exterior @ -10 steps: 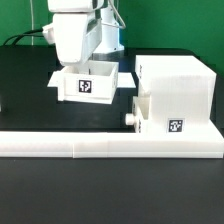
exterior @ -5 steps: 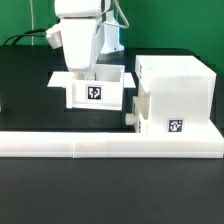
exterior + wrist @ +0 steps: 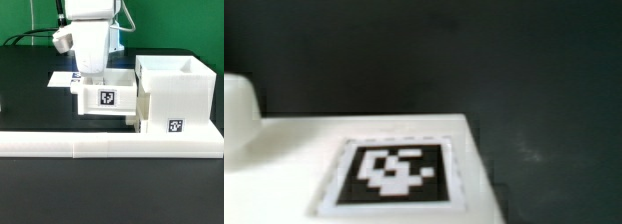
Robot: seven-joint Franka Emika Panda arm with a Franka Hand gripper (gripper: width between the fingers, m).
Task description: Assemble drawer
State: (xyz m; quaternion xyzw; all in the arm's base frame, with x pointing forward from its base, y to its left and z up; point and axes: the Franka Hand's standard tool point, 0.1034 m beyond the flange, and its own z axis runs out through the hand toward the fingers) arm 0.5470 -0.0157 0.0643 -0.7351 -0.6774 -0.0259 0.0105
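The drawer [image 3: 107, 98] is a small white open-topped box with a black-and-white tag on its near face. It sits left of the tall white housing [image 3: 178, 95], touching or almost touching the housing's left side. My gripper [image 3: 92, 79] reaches down from above onto the drawer's far wall and appears shut on it. The fingertips are hidden behind the wall. The wrist view shows no fingers, only a face of the drawer with a tag, above the black table.
A long white rail [image 3: 100, 146] runs along the table's front, below the drawer and housing. The marker board [image 3: 62, 77] lies flat behind the drawer at the exterior view's left. A white rounded edge [image 3: 235, 110] shows in the wrist view.
The gripper and the drawer have moved together toward the exterior view's right and nearer the front rail, up against the housing's left side. The marker board is uncovered behind them.
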